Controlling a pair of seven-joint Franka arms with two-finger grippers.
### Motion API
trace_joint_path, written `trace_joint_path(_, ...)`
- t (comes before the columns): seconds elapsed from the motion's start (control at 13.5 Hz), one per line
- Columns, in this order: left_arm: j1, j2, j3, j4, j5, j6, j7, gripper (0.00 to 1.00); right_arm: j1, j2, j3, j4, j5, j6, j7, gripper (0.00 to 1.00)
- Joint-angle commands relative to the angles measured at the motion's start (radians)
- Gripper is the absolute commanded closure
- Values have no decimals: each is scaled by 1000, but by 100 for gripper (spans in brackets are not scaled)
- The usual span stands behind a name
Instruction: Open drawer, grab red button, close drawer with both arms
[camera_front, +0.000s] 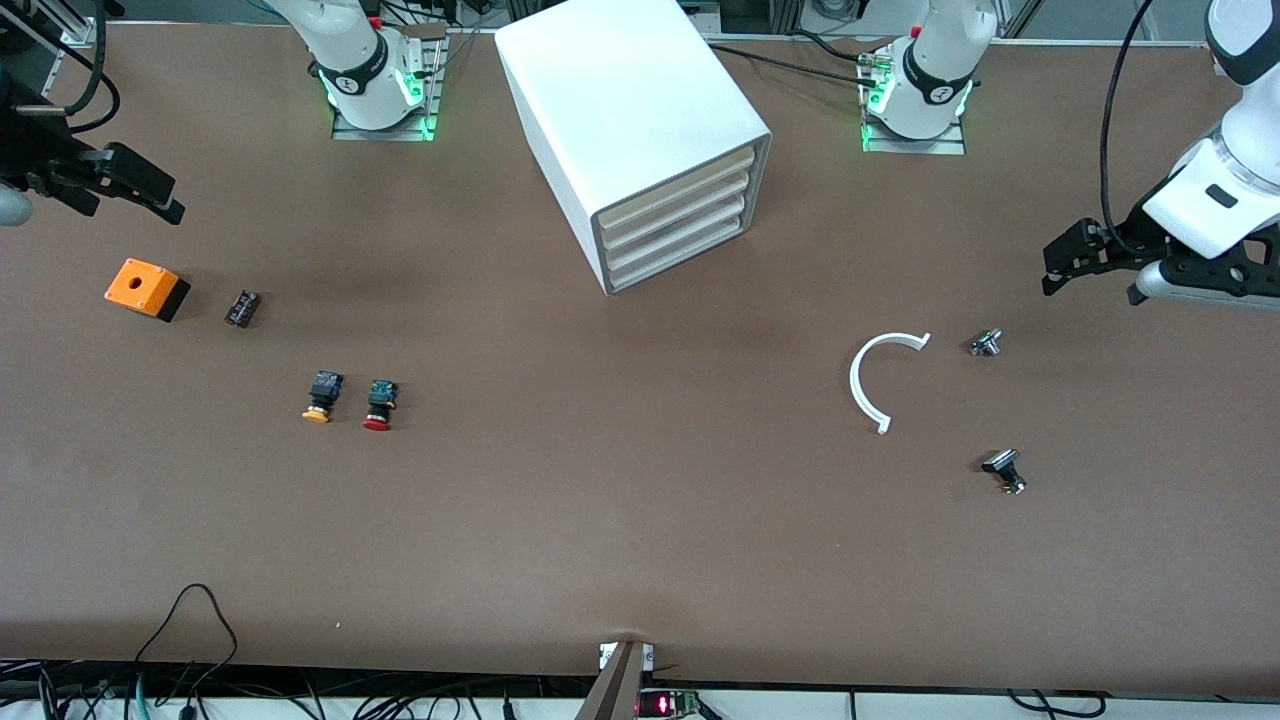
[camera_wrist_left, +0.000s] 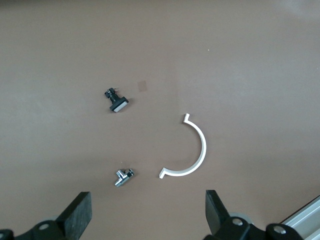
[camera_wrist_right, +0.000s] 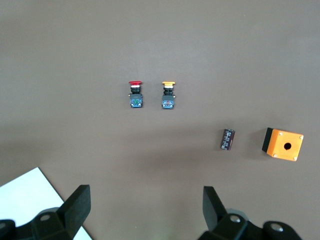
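As seen from the front camera, the white cabinet (camera_front: 640, 130) is set on the brown counter (camera_front: 620, 520) between the two arm bases, with all four drawers shut; the task drawer (camera_front: 676, 200), second from the top, is flush with the others. The button (camera_front: 379, 404) with the red cap is laid on the counter toward the right arm's end, just beside the orange-capped button (camera_front: 321, 396). Farther from the camera than these, an orange box (camera_front: 146, 288) and a small dark part (camera_front: 242, 308) are placed. Toward the left arm's end, a white half ring (camera_front: 884, 380), a small metal part (camera_front: 986, 343) and a black-headed part (camera_front: 1004, 470) are laid well apart. The right end effector (camera_front: 135, 185) is held above the counter near the orange box; the left end effector (camera_front: 1075, 255) is held above the counter at its own end. Nothing is gripped by either.

In the left wrist view, the left end effector (camera_wrist_left: 147, 215) is shown with fingers spread and empty, over the half ring (camera_wrist_left: 190, 150), the metal part (camera_wrist_left: 122, 176) and the black-headed part (camera_wrist_left: 116, 101).

In the right wrist view, the right end effector (camera_wrist_right: 145, 210) is shown spread and empty. The button (camera_wrist_right: 135, 94) is seen beside the orange-capped button (camera_wrist_right: 168, 94); the dark part (camera_wrist_right: 228, 138), the orange box (camera_wrist_right: 283, 144) and a cabinet (camera_wrist_right: 35, 200) corner are also visible.
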Motion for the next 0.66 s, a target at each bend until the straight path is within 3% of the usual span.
trace_joint_path(0.0,-13,6,6,42,2,-108,-46,0,-8,-19,17,-4,-3,3,30,1)
trace_joint_path(0.59,-16,20,2,75,5,-156,-75,0,-8,-6,16,26,2,-8,-41,1)
